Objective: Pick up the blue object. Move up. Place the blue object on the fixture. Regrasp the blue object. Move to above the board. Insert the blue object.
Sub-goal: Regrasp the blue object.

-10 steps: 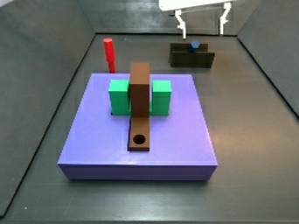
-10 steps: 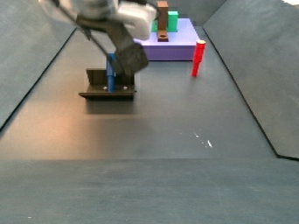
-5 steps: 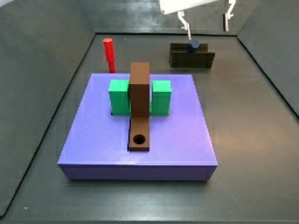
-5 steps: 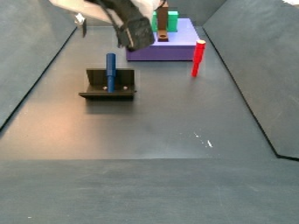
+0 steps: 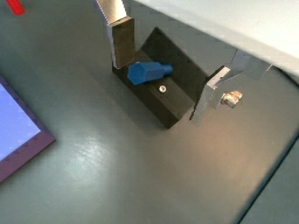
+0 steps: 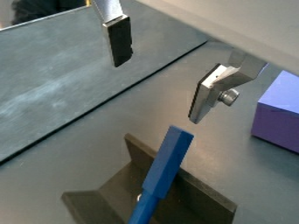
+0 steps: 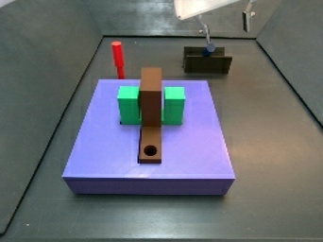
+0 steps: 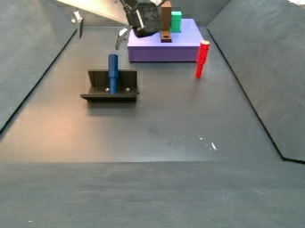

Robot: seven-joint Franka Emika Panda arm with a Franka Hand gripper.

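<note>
Blue object: a small slim blue peg (image 8: 114,73), smooth and finger-like, stands upright in the fixture; in a wrist view (image 6: 162,173) it looks like a straight bar with flat faces, leaning slightly.
Fixture: a small dark olive-black bracket on a base plate (image 8: 111,91), sitting on the grey floor; in a side view (image 7: 207,62) it lies just beyond the board's far right corner.
Gripper: the two-finger silver gripper (image 5: 170,66) hangs above the fixture with its jaws spread wide and nothing between them; one dark-padded finger (image 6: 118,39) sits close to the peg's top.
Board: a large flat lavender-blue square platform (image 7: 108,156) carrying two green blocks (image 7: 128,104) and a long brown bar with a round hole (image 7: 151,112).
Red peg: a short red upright peg (image 7: 117,59) stands on the floor by the board's far left corner (apart from it).
Open room: bare grey floor surrounds the fixture, and sloping grey walls edge the workspace.
Change: the gripper has kept about the same height since half a second ago, still nearly out of the top of both side views; the peg has stayed in the fixture.
</note>
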